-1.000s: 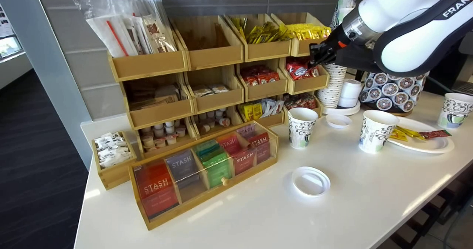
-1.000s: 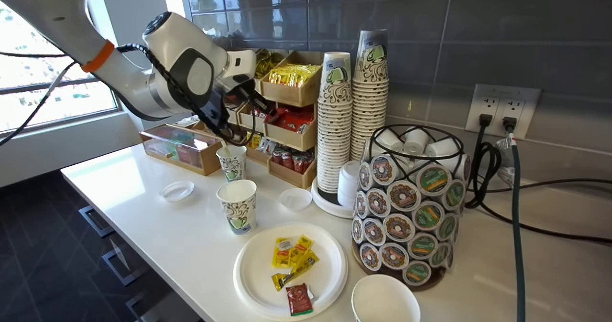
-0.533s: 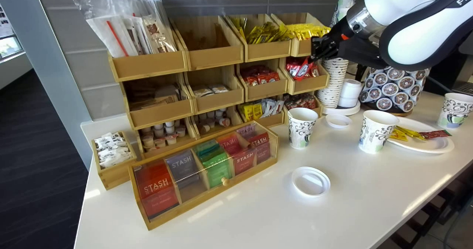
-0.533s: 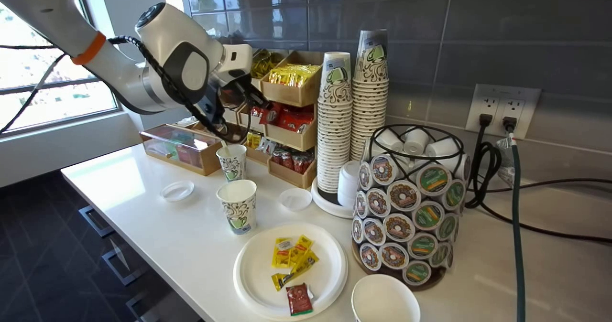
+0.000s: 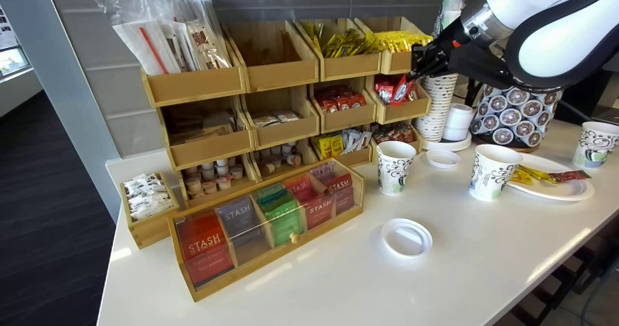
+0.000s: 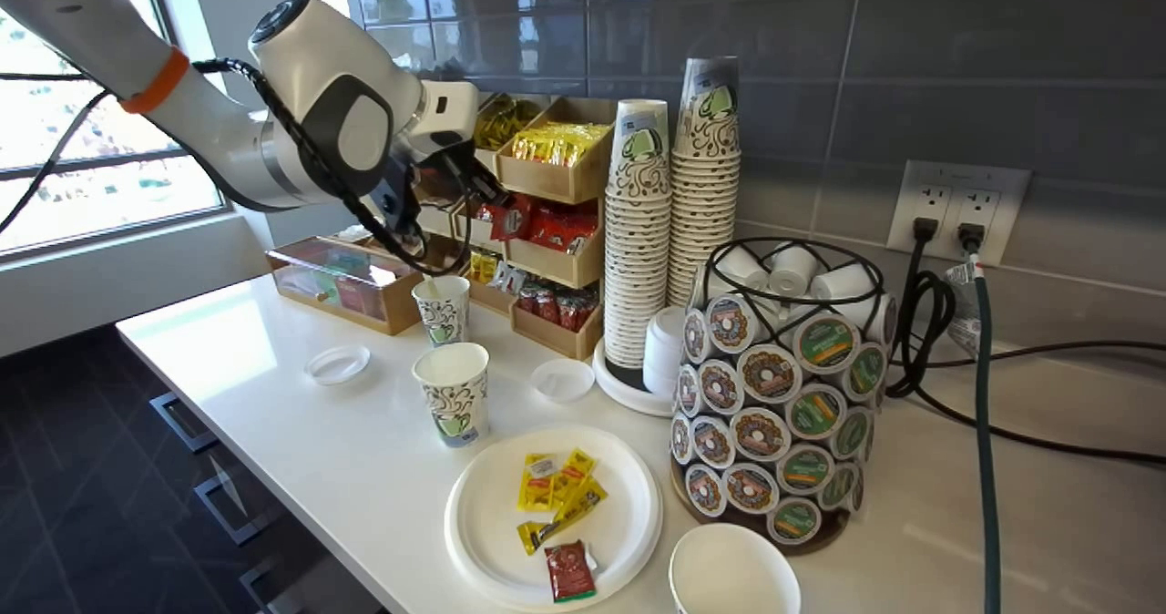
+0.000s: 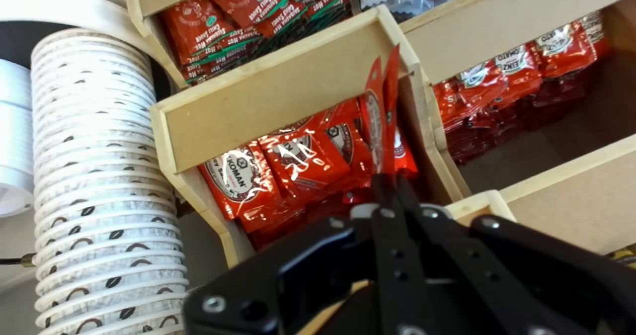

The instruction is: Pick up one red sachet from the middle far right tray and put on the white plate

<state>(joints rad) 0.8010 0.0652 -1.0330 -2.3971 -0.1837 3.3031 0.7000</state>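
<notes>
The gripper, seen in the wrist view [image 7: 389, 180] and in both exterior views [image 5: 411, 77] [image 6: 503, 197], is shut on a red sachet [image 7: 378, 116]. The sachet stands out from the fingertips and also shows in both exterior views [image 5: 401, 91] [image 6: 512, 217]. It is at the front of the middle far right tray [image 5: 407, 111], over its front edge. The tray, also in the wrist view [image 7: 278, 89] and in an exterior view [image 6: 552, 263], holds several more red sachets [image 7: 303, 158]. The white plate [image 6: 478, 546], also in an exterior view [image 5: 573, 194], bears yellow packets and one dark red packet.
Tall paper cup stacks [image 6: 638, 259] [image 7: 107, 191] stand beside the rack. A wire pod holder [image 6: 774, 414] is near the plate. Paper cups [image 5: 493, 171] [image 5: 394, 166] stand on the counter between rack and plate. A bin of yellow sachets [image 5: 399, 61] is above the tray.
The gripper has drawn up and back from inside the tray toward its front. A red sachet has come out with it, between the fingertips. The plate and cups have not moved.
</notes>
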